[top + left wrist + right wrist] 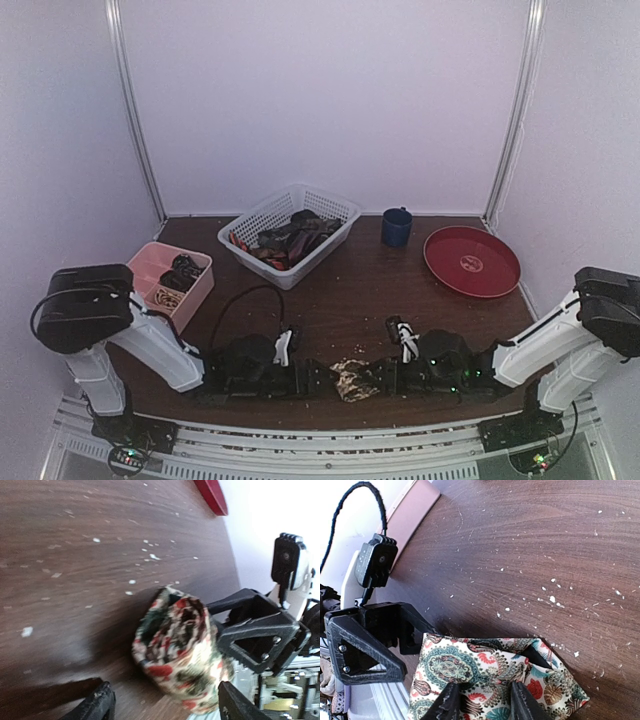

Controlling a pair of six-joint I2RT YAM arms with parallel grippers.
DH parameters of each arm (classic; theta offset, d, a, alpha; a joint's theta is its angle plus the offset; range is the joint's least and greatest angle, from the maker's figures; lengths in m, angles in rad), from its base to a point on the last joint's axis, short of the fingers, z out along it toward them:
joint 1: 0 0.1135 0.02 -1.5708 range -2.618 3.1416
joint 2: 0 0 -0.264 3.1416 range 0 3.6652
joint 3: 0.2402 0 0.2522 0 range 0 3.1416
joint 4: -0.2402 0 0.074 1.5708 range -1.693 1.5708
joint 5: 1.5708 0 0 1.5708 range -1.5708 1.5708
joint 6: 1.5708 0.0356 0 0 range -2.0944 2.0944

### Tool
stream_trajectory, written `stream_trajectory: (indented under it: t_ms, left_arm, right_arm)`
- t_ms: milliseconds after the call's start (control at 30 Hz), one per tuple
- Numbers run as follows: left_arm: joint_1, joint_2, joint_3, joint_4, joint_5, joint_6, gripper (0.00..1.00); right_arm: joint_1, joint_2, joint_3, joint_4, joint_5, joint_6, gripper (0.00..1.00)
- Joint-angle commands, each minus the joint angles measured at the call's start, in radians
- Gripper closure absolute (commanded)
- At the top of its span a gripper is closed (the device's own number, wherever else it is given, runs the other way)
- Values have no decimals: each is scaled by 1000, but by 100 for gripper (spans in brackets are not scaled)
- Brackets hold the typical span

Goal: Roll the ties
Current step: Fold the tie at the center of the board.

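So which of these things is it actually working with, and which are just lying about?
Part of the job: floral tie between the arms; loose ties in the white basket; rolled ties in the pink tray.
Just lying about: blue mug; red plate.

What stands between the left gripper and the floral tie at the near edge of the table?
Nothing visible does. The floral tie already lies partly between the open fingers of the left gripper, on the bare table. The right gripper is at the tie's opposite side, so it does not block the left one.
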Motion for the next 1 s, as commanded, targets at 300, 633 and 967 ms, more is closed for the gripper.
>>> stream_trajectory:
  t_ms: [300, 633, 967]
  left_arm:
    - [-33, 290, 36, 497, 37, -204, 31]
    - [-36, 292, 59, 409, -5, -211, 35]
    - [-34, 296, 70, 400, -40, -207, 34]
  right_arm:
    - [-8, -38, -79, -20, 57, 20, 65]
    - [-21, -19, -102, 31, 74, 30, 65]
    - [-37, 16, -98, 67, 51, 22, 65]
